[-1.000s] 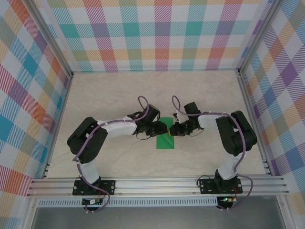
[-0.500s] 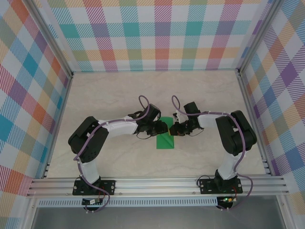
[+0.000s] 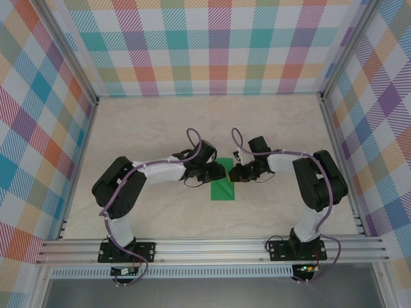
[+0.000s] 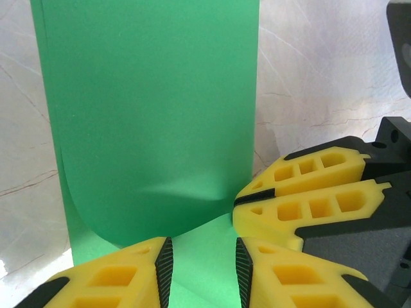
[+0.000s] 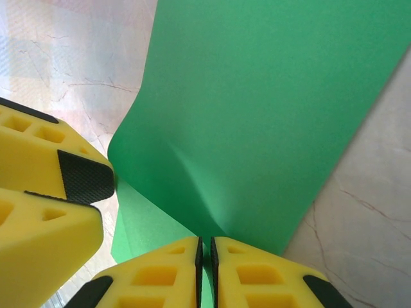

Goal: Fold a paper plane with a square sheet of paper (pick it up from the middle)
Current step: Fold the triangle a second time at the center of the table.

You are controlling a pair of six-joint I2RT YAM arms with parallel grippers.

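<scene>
While the right gripper (image 5: 204, 269) is pinching the square sheet of paper (image 4: 154, 115) with its yellow fingers pressed tightly together, it is holding one edge of the upper layer, seemingly so that the layer can be guided over the one beneath. The bright green sheet is lying at the middle of the pale marbled table (image 3: 160, 128), doubled over into a long rectangle, and its upper layer is bowing upward in a soft curve rather than sitting flat; no sharp crease is showing there. The left gripper (image 4: 202, 273) is sitting at the opposite side of the sheet from the right gripper, almost touching it, with its jaws standing partly apart and green paper showing in the gap between them. It is pinching nothing that can be seen, and is probably hovering or pressing over the lower layer to stop the sheet from sliding. Both grippers are meeting around the middle of the sheet's length, leaving its far and near ends free. Judging by this, the half fold is under way and the dart shape is not yet appearing.
</scene>
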